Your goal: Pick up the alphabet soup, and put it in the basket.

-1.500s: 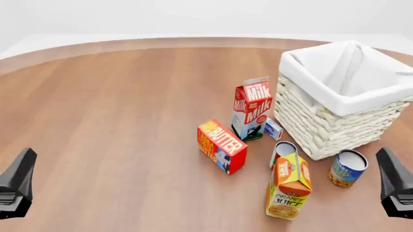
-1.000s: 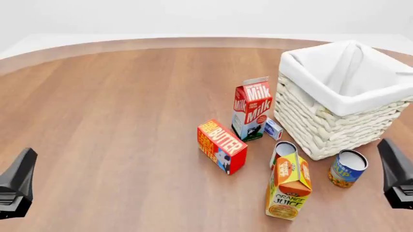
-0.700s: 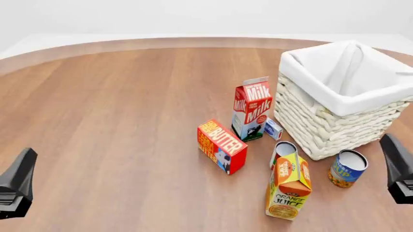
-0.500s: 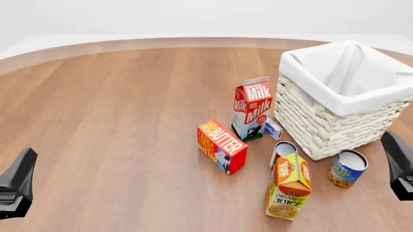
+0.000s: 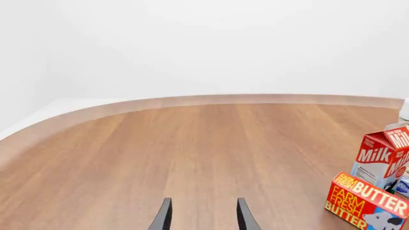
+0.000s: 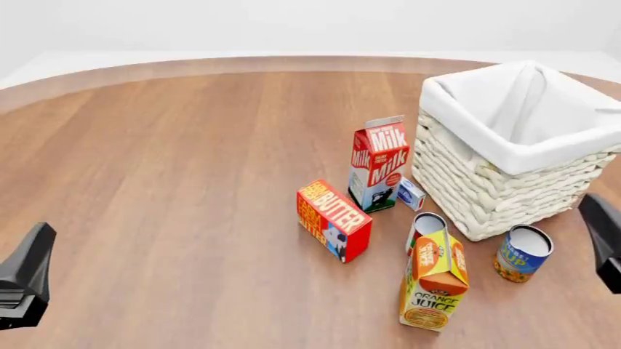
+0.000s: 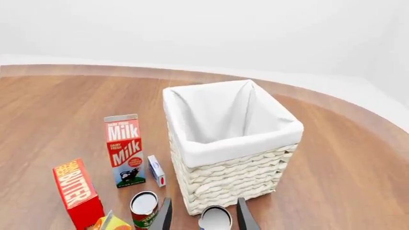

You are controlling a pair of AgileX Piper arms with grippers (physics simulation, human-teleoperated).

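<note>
The alphabet soup, a short can with a blue label and silver top, stands upright by the near corner of the basket. My right gripper hangs open at the right edge, just right of the can. In the right wrist view the alphabet soup shows between the open fingertips of the right gripper, in front of the basket. Far off at the near left, my left gripper is open and holds nothing; the left wrist view shows its gripper over bare wood.
An orange juice carton stands left of the soup, with a red-labelled can behind it. A milk carton, a small blue-and-white box and a butter box sit left of the basket.
In the front view my right gripper has drifted up and to the right, partly leaving the frame. The left gripper and all objects have stayed put.
</note>
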